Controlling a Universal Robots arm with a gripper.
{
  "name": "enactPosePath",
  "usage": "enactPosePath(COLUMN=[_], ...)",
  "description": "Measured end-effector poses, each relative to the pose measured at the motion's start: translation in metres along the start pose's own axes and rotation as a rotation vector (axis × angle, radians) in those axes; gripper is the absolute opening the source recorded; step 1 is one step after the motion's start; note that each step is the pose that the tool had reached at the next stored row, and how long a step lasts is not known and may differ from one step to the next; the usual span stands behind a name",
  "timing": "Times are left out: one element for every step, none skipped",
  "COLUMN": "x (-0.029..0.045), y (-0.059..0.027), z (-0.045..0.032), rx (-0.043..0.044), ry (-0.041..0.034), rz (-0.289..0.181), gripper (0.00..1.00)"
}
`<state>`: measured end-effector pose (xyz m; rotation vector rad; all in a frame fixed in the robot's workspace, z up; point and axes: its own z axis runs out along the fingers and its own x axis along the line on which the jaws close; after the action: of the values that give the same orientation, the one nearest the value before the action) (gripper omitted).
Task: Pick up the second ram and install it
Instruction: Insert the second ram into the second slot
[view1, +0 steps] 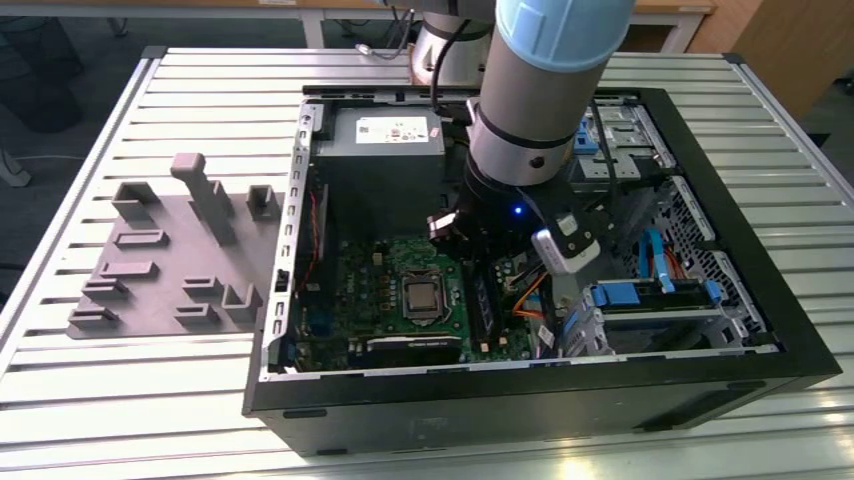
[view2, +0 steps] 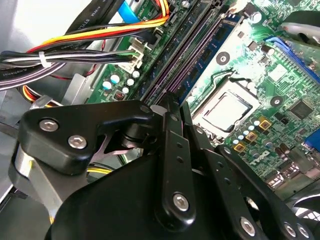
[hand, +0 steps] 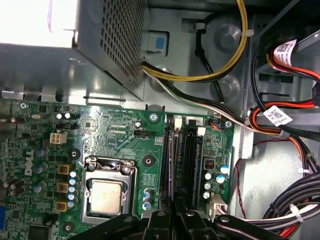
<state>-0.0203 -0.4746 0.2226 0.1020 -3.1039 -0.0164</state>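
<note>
surface: a table (view1: 120, 400) of pale metal slats, dark floor around it. an open computer case (view1: 534, 415) takes up the middle and the side at the exterior view's right. a grey fixture plate (view1: 174, 260) lies near the edge at the exterior view's left, with nothing i can make out on its blocks. the arm (view1: 547, 90) reaches down into the case.

claw (view2: 169, 102): the fingers are drawn close together, straddling the thin upper edge of the second ram (hand: 170, 160), and appear clamped on it. the stick stands on edge in a memory slot on the motherboard (hand: 120, 125), between the processor socket (hand: 106, 196) and the board's edge by the cable bundle (hand: 280, 135). in my judgement the work is at the seating stage.

risks: if the stick sits slightly out of line with the slot, or its notch is off the key, downward force could flex the board or damage the contacts. if the claw bears on one end, that end could seat and leave the other proud. the loose cables run close by and could snag on the claw's linkage.

not verifiable: the claw's own body covers the contact between fingers and stick in both wrist views. i cannot make out whether the end latches are engaged, how deep the stick sits, or whether the neighbouring slot is occupied. in the exterior view the arm covers only part of the slots.
</note>
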Motion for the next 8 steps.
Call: enactPosePath(x=[0.0000,0.0000,0.0000,0.0000,0.0001,0.0001,0.0001,0.0001], y=[0.0000,0.0000,0.0000,0.0000,0.0000,0.0000,0.0001,0.0000], z=[0.0000,-0.0001,-0.0010,-0.0011,-0.0021,-0.0031,-0.0031,-0.0032], rx=[0.0000,-0.0001,-0.0001,-0.0001,-0.0001,-0.0001,-0.0002,-0.0002], ry=[0.0000,0.0000,0.0000,0.0000,0.0000,0.0000,0.0000,0.0000], rz=[0.000,0.000,0.000,0.000,0.000,0.000,0.000,0.000], gripper=[0.14,0.14,0.14,0.14,0.14,0.14,0.14,0.14])
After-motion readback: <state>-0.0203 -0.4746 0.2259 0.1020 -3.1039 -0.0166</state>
